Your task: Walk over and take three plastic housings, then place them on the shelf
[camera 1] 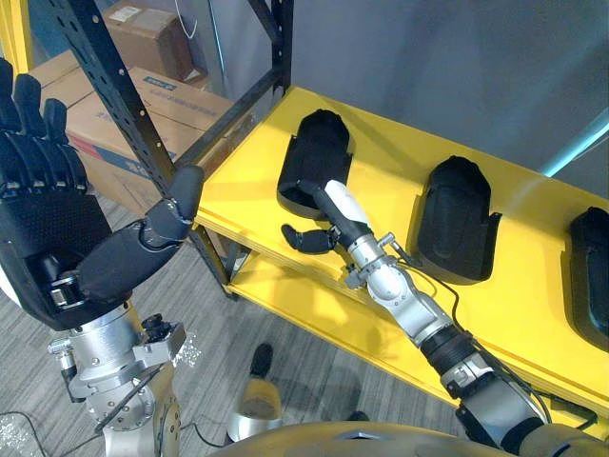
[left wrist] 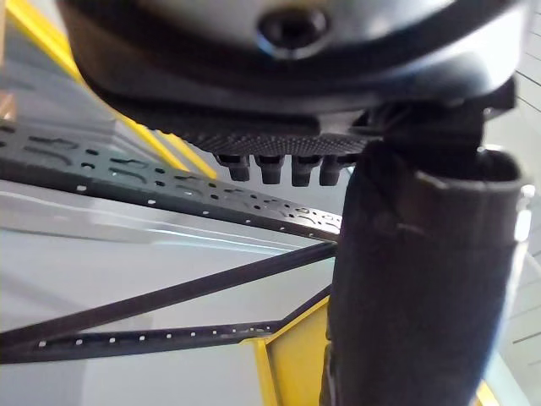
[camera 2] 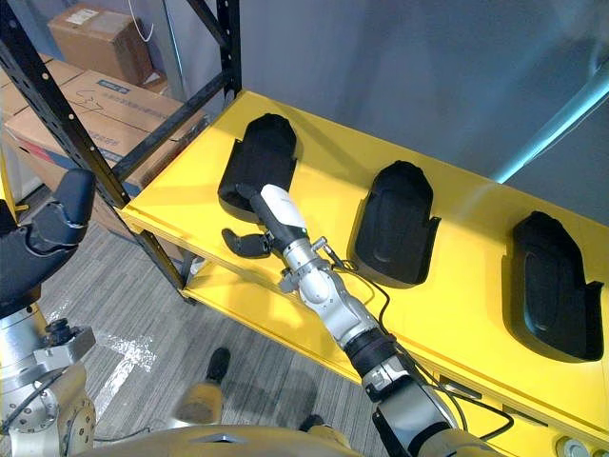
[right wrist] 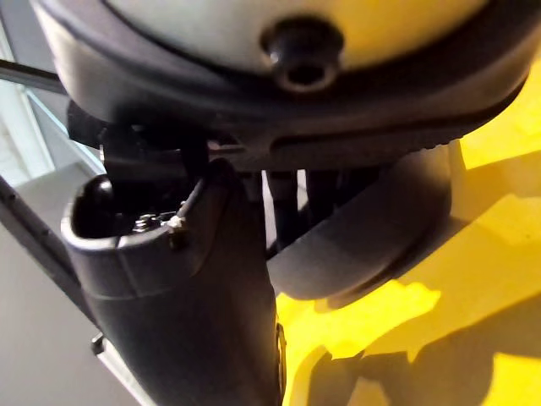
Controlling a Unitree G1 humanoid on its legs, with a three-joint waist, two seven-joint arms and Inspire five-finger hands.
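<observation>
Plastic housings (camera 2: 395,224), three, lie spaced along the yellow shelf (camera 2: 466,286), your right hand (camera 2: 271,214) resting straight-fingered on the near end of the left housing (camera 2: 262,152), your left hand (camera 1: 43,219) raised open at left; judge them light, stiff, slick, so grip across the side walls.
</observation>
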